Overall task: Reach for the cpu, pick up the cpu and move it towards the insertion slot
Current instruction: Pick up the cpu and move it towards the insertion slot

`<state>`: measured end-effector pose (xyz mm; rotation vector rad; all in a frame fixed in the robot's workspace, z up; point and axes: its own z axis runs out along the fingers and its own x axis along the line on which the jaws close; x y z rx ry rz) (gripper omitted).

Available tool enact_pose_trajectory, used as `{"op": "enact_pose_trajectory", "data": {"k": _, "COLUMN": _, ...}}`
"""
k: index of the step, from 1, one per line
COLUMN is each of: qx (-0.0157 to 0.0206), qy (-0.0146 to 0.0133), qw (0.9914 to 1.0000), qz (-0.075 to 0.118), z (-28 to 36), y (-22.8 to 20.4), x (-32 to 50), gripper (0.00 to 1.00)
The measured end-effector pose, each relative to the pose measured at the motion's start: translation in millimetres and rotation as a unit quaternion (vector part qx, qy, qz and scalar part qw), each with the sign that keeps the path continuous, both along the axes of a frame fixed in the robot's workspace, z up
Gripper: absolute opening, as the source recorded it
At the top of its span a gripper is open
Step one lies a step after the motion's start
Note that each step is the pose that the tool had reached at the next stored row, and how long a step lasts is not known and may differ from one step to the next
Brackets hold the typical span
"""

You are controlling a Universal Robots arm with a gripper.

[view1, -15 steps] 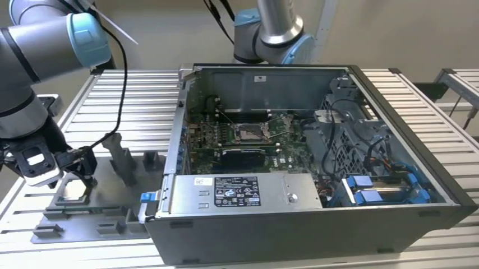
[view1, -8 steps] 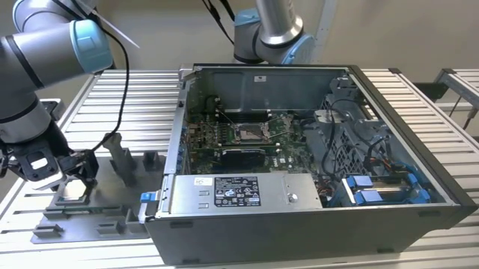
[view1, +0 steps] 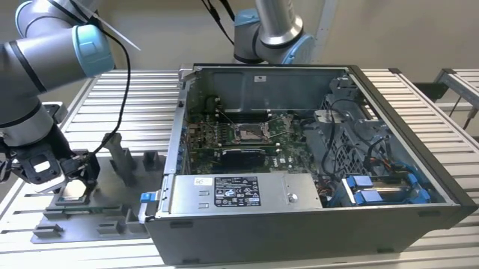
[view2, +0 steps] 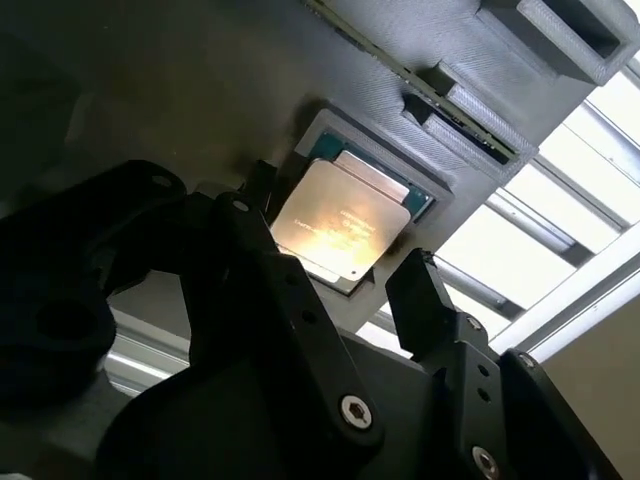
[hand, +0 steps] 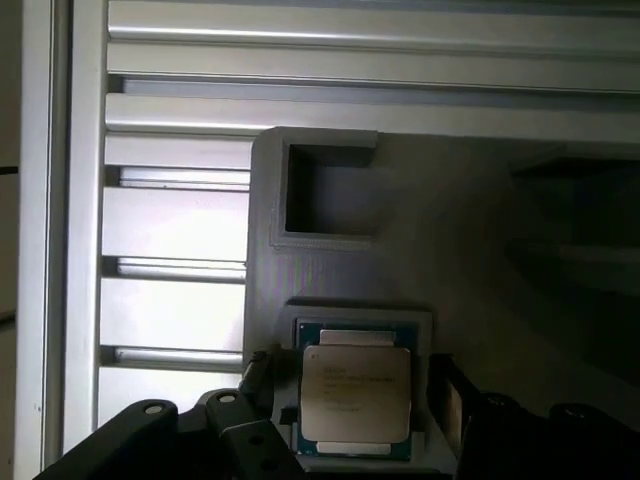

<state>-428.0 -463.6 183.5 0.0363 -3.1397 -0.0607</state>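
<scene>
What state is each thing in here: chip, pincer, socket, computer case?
chip: lying flat in its grey holder, not lifted.
pincer: open, one finger on each side of the chip, not clamped on it.
socket: dark centre showing, no chip seen in it.
computer case: side panel off, insides exposed.
</scene>
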Motion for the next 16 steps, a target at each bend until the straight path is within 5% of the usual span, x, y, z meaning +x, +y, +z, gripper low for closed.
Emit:
{"op": "enact_pose_trajectory", "data": {"k": 5, "qx": 0.0000, "qy": 0.0000, "qw": 1.00000, "qz": 0.000, "z": -0.3, "y": 0.0, "x": 0.0, "gripper": 1.00}}
{"op": "enact_pose_trajectory", "data": {"k": 6, "qx": 0.0000, "qy": -0.0001, "qw": 1.00000, "qz": 0.000, "z": -0.3, "y": 0.0, "x": 0.1, "gripper": 0.00}}
{"op": "enact_pose_trajectory", "data": {"k": 16, "qx": 0.0000, "qy": 0.0000, "qw": 1.00000, "qz": 0.000, "z": -0.7, "y": 0.0, "x": 0.0, "gripper": 0.00}}
